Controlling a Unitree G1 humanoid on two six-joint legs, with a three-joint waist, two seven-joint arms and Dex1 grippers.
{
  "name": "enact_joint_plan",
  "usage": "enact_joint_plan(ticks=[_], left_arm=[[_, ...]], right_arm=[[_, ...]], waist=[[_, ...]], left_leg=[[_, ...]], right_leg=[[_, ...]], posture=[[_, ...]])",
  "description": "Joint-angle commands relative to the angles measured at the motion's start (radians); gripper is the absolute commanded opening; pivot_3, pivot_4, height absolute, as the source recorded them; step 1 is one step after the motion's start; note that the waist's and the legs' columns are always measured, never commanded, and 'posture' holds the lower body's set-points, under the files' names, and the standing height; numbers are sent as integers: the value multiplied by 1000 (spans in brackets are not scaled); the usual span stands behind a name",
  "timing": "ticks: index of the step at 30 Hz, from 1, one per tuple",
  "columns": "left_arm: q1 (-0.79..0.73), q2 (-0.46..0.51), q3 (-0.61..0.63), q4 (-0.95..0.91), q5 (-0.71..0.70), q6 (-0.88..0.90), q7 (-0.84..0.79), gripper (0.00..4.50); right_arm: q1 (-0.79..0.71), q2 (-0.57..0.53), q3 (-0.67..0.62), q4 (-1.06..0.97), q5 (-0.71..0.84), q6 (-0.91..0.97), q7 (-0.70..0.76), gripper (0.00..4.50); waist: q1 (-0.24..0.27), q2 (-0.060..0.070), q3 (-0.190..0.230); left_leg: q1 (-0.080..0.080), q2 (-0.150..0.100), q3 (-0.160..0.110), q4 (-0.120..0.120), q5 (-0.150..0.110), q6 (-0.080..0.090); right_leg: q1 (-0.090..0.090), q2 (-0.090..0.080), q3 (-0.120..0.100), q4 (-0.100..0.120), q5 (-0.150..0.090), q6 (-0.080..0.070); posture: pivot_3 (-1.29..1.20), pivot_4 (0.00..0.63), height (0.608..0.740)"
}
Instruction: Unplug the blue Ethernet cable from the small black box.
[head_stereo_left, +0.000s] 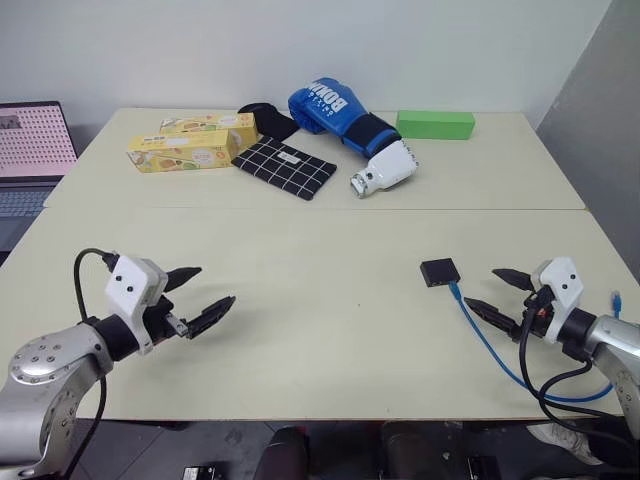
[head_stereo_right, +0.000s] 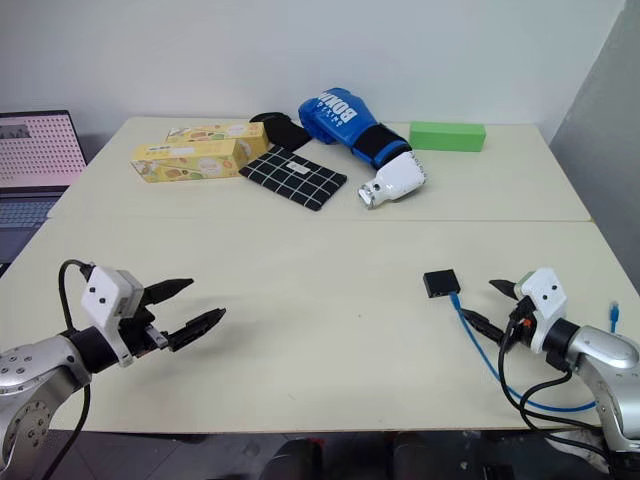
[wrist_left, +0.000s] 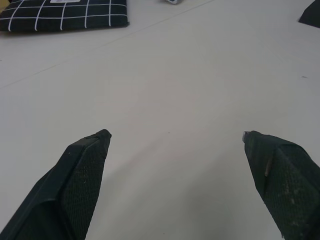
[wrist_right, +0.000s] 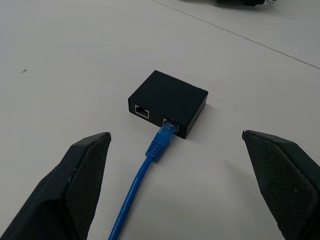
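Observation:
A small black box (head_stereo_left: 439, 271) lies flat on the cream table, right of centre. The blue Ethernet cable (head_stereo_left: 487, 338) is plugged into one of two ports on the box's near side (wrist_right: 167, 129); the other port is empty. The cord runs toward the table's front right edge, and its free plug (head_stereo_left: 616, 298) lies at the far right. My right gripper (head_stereo_left: 500, 292) hovers open just right of the box, its fingers spread either side of the plug end in the right wrist view. My left gripper (head_stereo_left: 198, 296) is open over bare table at the front left, far from the box.
At the back of the table sit two yellow cartons (head_stereo_left: 192, 141), a black-and-white checked cloth (head_stereo_left: 284, 167), a blue boxing glove (head_stereo_left: 340, 116), a white device (head_stereo_left: 384, 170) and a green block (head_stereo_left: 435, 124). A laptop (head_stereo_left: 30, 150) stands off the table's left side.

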Motion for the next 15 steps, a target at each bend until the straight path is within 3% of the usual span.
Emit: enact_joint_plan(ticks=[1, 15], left_arm=[[-4, 2, 31, -22, -14, -23, -8, 4496], [-42, -8, 25, -72, -90, 51, 24, 4496]], right_arm=[[-1, -9, -30, -17, 0, -23, 10, 4472], [20, -14, -42, -47, 3, -10, -3, 4472]], waist=[[0, 0, 0], [0, 0, 0]], left_leg=[[0, 0, 0, 0, 0, 0], [0, 0, 0, 0, 0, 0]], right_leg=[[0, 0, 0, 0, 0, 0], [0, 0, 0, 0, 0, 0]], posture=[[0, 150, 740], [0, 150, 740]])
